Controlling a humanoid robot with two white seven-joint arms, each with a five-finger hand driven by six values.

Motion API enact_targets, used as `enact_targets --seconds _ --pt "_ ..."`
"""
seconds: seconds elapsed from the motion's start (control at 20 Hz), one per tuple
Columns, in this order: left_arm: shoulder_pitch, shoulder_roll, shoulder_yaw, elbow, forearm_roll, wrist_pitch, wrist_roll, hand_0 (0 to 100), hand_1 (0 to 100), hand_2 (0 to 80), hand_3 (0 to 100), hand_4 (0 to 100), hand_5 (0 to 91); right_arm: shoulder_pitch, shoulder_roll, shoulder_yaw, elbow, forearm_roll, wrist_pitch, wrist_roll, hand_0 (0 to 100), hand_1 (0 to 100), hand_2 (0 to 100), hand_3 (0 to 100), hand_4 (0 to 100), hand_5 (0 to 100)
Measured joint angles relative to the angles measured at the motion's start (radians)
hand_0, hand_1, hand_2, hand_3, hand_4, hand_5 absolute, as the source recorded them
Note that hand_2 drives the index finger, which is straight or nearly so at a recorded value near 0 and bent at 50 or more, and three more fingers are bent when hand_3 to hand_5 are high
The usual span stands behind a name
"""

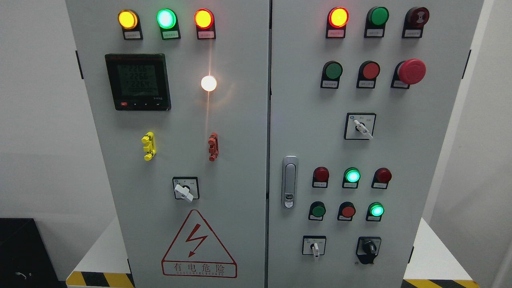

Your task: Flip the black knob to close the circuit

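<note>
The black knob (369, 249) sits at the lower right of the grey electrical cabinet's right door (400, 152). Its handle points roughly downward. Neither of my hands nor arms shows in the head view.
White selector switches (314, 247), (362, 128), (185, 191) are on the doors. A silver door handle (289, 181) sits left of lit and unlit push buttons. A red mushroom stop button (411, 71) protrudes at the upper right. A digital meter (138, 81) and a warning triangle (198, 246) are on the left door.
</note>
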Motion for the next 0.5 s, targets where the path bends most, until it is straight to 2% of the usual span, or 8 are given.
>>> enact_targets --seconds 0.3,0.5 --pt "0.000 0.000 0.000 0.000 0.000 0.000 0.000 12 56 0.0 0 0 0.0 0.001 0.004 -0.003 -0.165 0.145 -0.008 -0.012 0 8 60 79 69 60" --pt "0.000 0.000 0.000 0.000 0.000 0.000 0.000 12 56 0.0 0 0 0.0 0.005 0.008 -0.014 -0.273 0.207 -0.010 -0.019 0 6 66 83 74 67"
